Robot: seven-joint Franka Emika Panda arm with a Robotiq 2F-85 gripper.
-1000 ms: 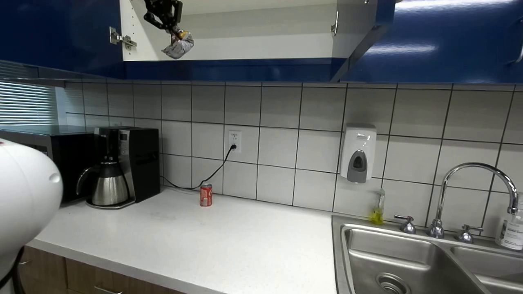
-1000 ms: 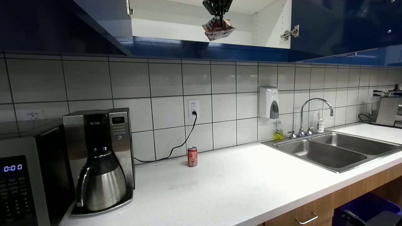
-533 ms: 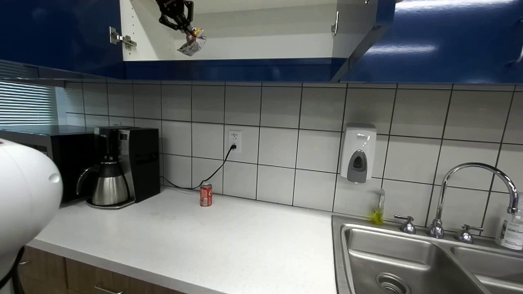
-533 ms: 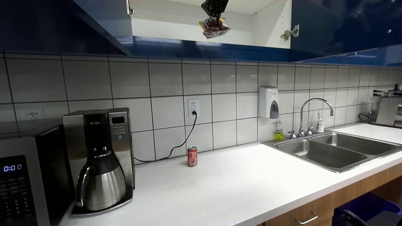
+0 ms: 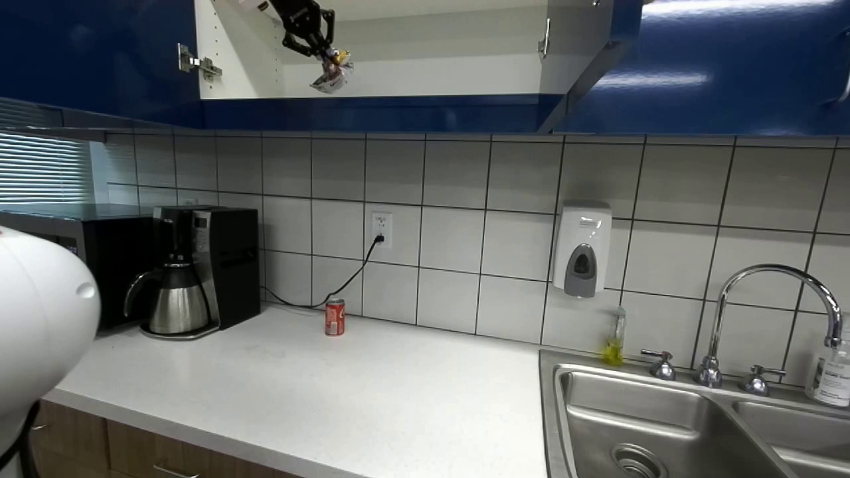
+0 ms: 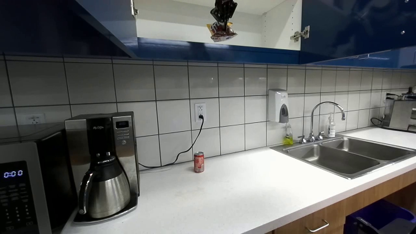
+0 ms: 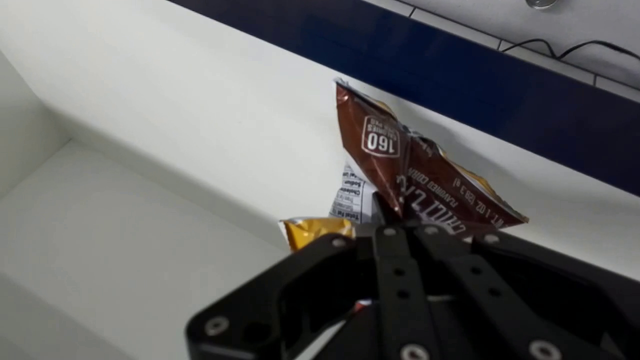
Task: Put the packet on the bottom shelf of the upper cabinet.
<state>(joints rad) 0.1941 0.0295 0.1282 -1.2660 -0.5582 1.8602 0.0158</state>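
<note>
Upper cabinet [image 5: 398, 114]: glossy dark blue outside, white within, doors swung out at both sides
Bottom shelf [image 7: 215, 105]: pale flat board, its front bordered by dark blue in the wrist view
Corn-snack packet [image 7: 430, 185]: brown with yellow and pale patches, hanging tilted at the cabinet's mouth, near the shelf's front edge; contact with the shelf cannot be told
Gripper [image 6: 225, 26]: claw clamped on the packet, near its middle
Red soda can [image 6: 199, 162]: upright near the back edge of the worktop [image 6: 234, 195], in both exterior views
Coffee maker [image 6: 99, 139]: beside the microwave [image 6: 53, 182], steel carafe [image 6: 109, 195] standing on its base
Double sink [image 6: 341, 162]: let into the worktop, well apart from the can
</note>
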